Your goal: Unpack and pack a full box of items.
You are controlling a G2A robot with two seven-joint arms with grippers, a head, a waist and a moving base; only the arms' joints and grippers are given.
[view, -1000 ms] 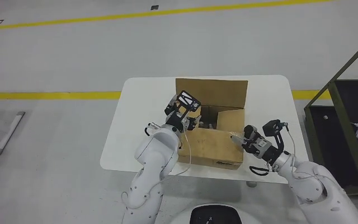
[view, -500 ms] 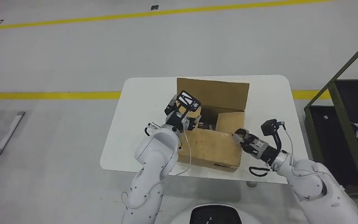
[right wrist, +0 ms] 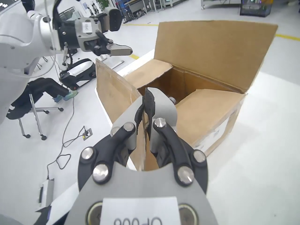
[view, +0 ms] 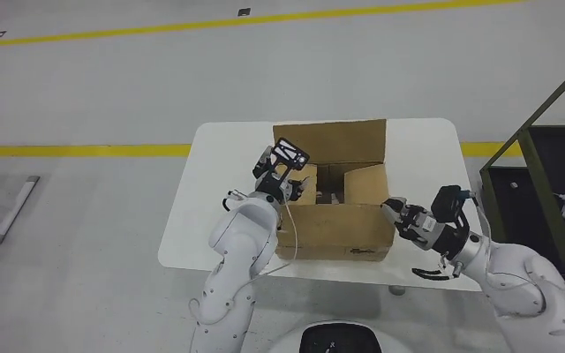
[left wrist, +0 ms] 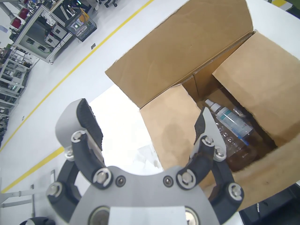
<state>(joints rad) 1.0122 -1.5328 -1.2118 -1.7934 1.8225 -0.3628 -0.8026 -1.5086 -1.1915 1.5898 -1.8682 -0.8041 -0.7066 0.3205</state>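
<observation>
From above: a cardboard box (view: 340, 141) sits mid-table on a white table (view: 221, 176), top open and far flap standing up. The near flap (view: 335, 234) shows as a broad brown panel on the robot's side. Left gripper (view: 300, 187) is at the box's left end, over the small side flap. Right gripper (view: 391, 210) is at the right-hand corner of the near flap, touching the cardboard.

Left wrist view: left gripper (left wrist: 146, 122) is spread wide with nothing between the fingers (left wrist: 90, 120). One finger is over bare table, the other over the box's side flap. Beyond them the box (left wrist: 187, 47) is open. Inside, a spray bottle (left wrist: 232, 120) with a white nozzle lies on its side. A clear bottle (left wrist: 225, 139) lies just beside it, lower in the box. The bottom is dark and I can't make out more.

Right wrist view: right gripper (right wrist: 146, 108) is closed tight, pinching the edge of the near flap (right wrist: 112, 90), which stands roughly upright. The box (right wrist: 211, 47) is behind it, with a small cap just visible inside. The left gripper (right wrist: 119, 49) hangs above the box's far end, clear of the cardboard.
</observation>
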